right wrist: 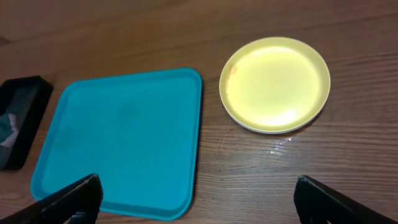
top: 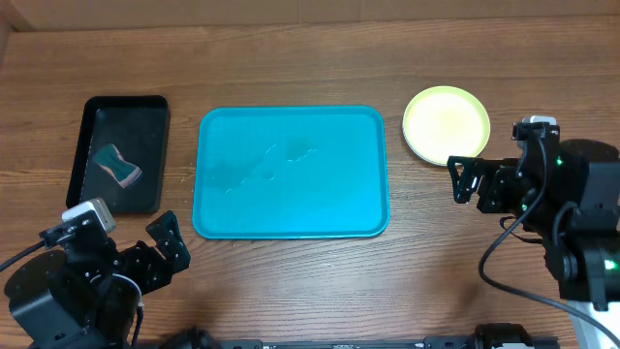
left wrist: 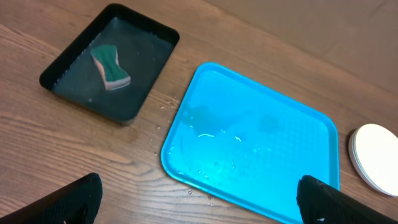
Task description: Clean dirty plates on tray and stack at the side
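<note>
Droplets on tray plain from left wrist, not right; one plate beside; left fingers, right fingers apart.

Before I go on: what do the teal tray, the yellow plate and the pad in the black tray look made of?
Teal tray: likely moulded plastic, smooth, glossy where wet.
Yellow plate: probably plastic or melamine, uniform colour, soft sheen.
Pad: looks like foam sponge, green scouring layer, waisted shape.
</note>
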Controlling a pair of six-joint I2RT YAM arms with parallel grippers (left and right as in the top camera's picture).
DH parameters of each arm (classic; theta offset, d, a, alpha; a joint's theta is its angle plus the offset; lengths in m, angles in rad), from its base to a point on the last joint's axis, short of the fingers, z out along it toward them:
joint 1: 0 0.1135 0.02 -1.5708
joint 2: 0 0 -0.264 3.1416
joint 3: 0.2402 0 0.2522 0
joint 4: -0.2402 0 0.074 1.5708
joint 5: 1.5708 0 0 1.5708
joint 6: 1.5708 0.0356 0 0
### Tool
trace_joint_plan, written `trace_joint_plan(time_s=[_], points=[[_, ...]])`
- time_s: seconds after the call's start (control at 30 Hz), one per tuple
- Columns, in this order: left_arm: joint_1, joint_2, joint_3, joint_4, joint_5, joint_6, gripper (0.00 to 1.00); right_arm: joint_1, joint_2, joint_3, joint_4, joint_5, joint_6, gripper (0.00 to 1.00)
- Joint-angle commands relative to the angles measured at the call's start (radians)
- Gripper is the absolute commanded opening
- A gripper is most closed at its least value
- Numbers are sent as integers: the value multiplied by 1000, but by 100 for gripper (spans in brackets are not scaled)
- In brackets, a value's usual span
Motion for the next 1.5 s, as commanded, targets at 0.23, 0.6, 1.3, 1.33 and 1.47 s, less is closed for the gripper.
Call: trace_joint_plan(time_s=[0.23, 0.6, 1.3, 1.33, 1.47], points=[[0, -3, -5, -29, 15, 19, 100, 21, 144, -7, -6, 2, -2, 100], [0, -3, -5, -34, 15, 19, 100, 101, 27, -133, 256, 41, -4, 100], [0, -3, -5, -35, 15, 19, 100, 101, -718, -1023, 1097, 27, -1, 100], [0, -3, -5, -35, 15, 19, 100, 101, -738, -1041, 1108, 37, -1, 100], [0, -3, -5, -35, 15, 19, 100, 101, -811, -1093, 1110, 69, -1, 100]])
